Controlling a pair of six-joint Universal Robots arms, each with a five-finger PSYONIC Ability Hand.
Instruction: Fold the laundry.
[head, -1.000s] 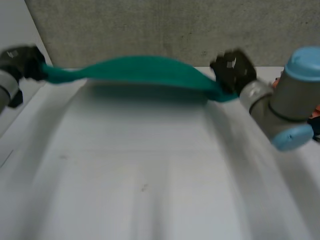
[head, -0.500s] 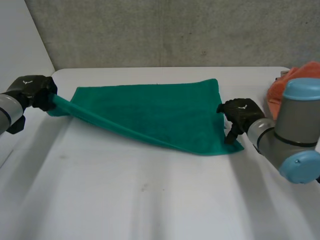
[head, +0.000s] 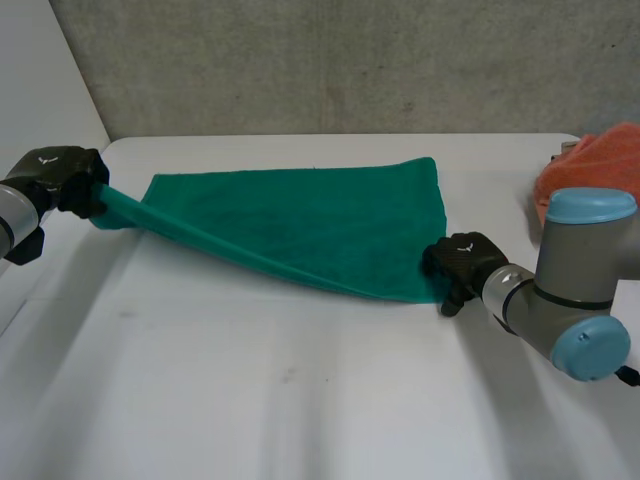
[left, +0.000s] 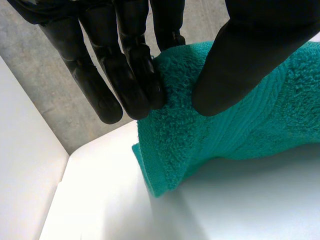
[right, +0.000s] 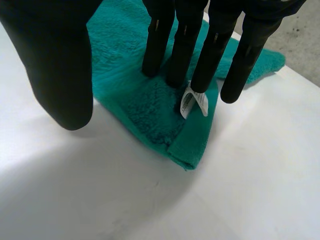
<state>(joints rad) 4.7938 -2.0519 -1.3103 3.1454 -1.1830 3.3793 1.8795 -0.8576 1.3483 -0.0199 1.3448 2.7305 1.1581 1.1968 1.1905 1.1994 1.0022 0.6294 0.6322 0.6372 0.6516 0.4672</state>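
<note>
At the towel's (head: 300, 225) left corner, the left hand (head: 60, 182) is pinching the cloth between its fingers (left: 131, 75) and thumb, holding that corner well above the table (head: 300, 400). At the towel's near right corner, beside the white label (right: 193, 103), the right hand (head: 462, 266) is resting straight fingers (right: 182, 55) on the cloth, with its thumb standing clear. The rest of the towel is lying spread flat. For a clean fold, the right hand is likely going to need a firm pinch first. Both corners should then be travelling level toward the towel's far edge.
</note>
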